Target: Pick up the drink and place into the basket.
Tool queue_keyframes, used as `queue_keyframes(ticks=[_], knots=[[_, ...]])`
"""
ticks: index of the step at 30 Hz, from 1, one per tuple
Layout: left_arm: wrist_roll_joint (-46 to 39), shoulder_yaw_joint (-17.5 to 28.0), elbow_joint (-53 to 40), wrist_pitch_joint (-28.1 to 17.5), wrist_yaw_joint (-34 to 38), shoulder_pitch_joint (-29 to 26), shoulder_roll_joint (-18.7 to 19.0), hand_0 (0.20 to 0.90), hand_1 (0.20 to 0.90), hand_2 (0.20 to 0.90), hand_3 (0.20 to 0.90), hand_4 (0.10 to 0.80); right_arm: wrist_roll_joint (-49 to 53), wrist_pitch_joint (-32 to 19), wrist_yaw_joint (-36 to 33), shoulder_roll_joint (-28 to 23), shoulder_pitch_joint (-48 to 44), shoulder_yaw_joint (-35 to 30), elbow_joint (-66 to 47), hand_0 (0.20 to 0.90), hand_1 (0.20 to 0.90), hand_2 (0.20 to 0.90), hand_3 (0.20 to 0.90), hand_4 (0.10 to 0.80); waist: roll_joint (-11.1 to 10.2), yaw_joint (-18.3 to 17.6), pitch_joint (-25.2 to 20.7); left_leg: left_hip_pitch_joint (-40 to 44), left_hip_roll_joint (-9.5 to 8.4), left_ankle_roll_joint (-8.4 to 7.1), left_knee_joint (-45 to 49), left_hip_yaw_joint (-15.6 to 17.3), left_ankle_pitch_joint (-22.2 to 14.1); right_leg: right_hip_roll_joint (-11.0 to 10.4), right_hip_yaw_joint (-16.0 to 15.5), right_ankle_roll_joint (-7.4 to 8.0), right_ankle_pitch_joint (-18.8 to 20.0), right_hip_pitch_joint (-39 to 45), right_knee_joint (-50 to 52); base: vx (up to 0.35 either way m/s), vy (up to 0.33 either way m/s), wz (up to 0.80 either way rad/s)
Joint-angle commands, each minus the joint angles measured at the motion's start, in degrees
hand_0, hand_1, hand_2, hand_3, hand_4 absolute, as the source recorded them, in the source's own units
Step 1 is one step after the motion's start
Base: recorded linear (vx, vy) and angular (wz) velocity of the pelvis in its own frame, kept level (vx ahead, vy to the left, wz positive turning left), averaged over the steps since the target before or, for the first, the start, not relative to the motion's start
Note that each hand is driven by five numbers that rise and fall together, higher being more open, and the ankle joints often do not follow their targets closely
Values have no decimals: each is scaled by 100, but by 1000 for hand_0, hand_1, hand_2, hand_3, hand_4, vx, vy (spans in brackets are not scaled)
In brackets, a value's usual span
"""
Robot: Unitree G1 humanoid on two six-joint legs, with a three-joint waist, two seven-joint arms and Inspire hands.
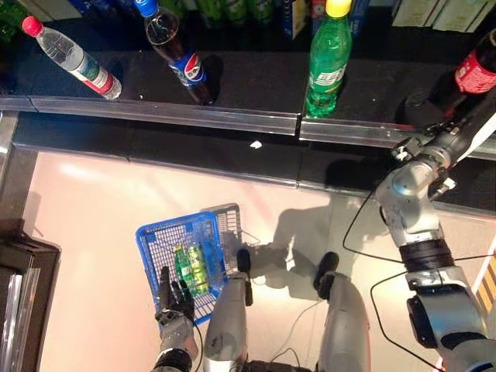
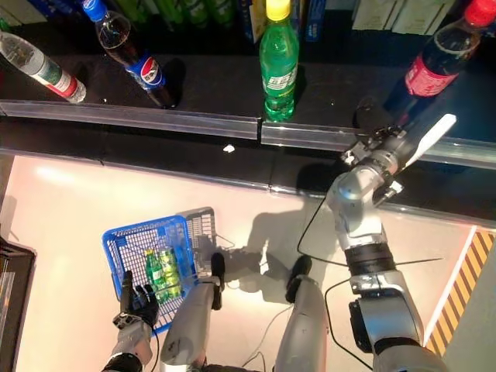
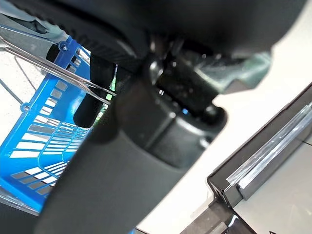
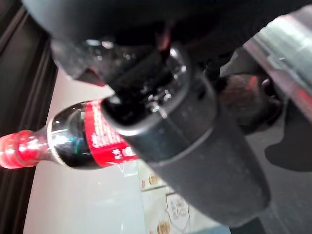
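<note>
The right hand (image 4: 185, 122) is reaching with open fingers for the red-capped, red-labelled dark cola bottle (image 2: 434, 66) on the black shelf (image 2: 217, 85), bottle axis upright. The blue plastic mesh basket (image 1: 159, 240) is hanging from the curled left hand (image 1: 174, 298), low and far across.

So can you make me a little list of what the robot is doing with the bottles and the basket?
right robot hand: open, reaching for the red-capped cola bottle at the shelf
left robot hand: down low, holding the blue basket by its wire handle
in the basket: green bottles
still on the shelf: a green bottle with a yellow cap, a blue-capped cola bottle, a clear water bottle with a red cap
task step: cola not in the basket yet
</note>
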Motion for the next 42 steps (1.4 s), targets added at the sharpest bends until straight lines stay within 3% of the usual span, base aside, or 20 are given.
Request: queue_keyframes(ticks=[1, 7, 8, 9, 10, 17, 29, 34, 42], knots=[[76, 119, -723, -258, -290, 372, 661, 300, 300, 300, 200, 100, -181, -430, -231, -582, -963, -56, -195, 900, 900, 900, 900, 800, -44, -16, -47, -225, -230, 213, 533, -243, 774, 152, -49, 59, -101, 661, -357, 2, -27, 5], [110, 80, -761, -232, -256, 352, 741, 300, 300, 300, 200, 100, 5, -437, -184, -878, -1270, 38, 124, 900, 900, 900, 900, 800, -55, 35, -47, -179, -233, 221, 521, -258, 759, 140, -90, 45, -127, 719, -344, 0, 0, 0], [113, 82, -769, -229, -248, 361, 749, 300, 300, 300, 200, 100, 35, -445, -161, -930, -1324, 53, 196, 738, 738, 738, 711, 611, -52, 47, -47, -172, -241, 221, 520, -267, 758, 138, -98, 42, -133, 731, -342, 0, 0, 0], [115, 83, -773, -231, -243, 363, 750, 300, 300, 300, 200, 100, 32, -446, -154, -946, -1343, 61, 222, 493, 493, 493, 425, 325, -51, 50, -47, -169, -244, 221, 518, -269, 757, 137, -101, 41, -135, 733, -341, 6, -3, 3], [108, 84, -770, -218, -248, 373, 769, 300, 300, 300, 200, 100, 39, -456, -140, -984, -1383, 76, 281, 300, 300, 300, 200, 100, -50, 59, -47, -166, -246, 223, 524, -277, 760, 130, -108, 37, -140, 730, -324, 1, 2, 4], [62, 86, -712, -109, -310, 403, 835, 300, 300, 300, 200, 100, 220, -343, 83, -1175, -1693, 260, 746, 300, 300, 300, 200, 100, -43, 115, -47, -147, -286, 240, 514, -305, 769, 134, -129, 3, -173, 754, -299, 0, 1, 1], [-40, 135, -705, -85, -446, 416, 925, 300, 300, 300, 200, 100, 537, -641, 263, -1310, -1711, 284, 892, 300, 300, 300, 200, 100, -102, 142, -47, -164, -310, 268, 677, -312, 641, 117, -176, -44, -279, 749, -127, -19, 1, 3], [-364, 281, -1048, -132, -1032, 436, 875, 300, 300, 300, 200, 100, 202, -694, 381, -1196, -1388, 56, 108, 300, 300, 300, 200, 100, -169, 99, -47, -84, -295, 275, 837, -303, 538, 122, -162, -66, -362, 912, -44, -9, 24, 0], [-37, 491, -1467, -233, -1293, 445, 771, 300, 300, 300, 200, 100, -343, -443, 1110, -799, -606, -235, -1729, 300, 300, 300, 200, 100, -300, -74, -176, 147, -273, 288, 931, -190, 396, 111, -68, -31, -378, 1190, -92, 5, 72, 2]])
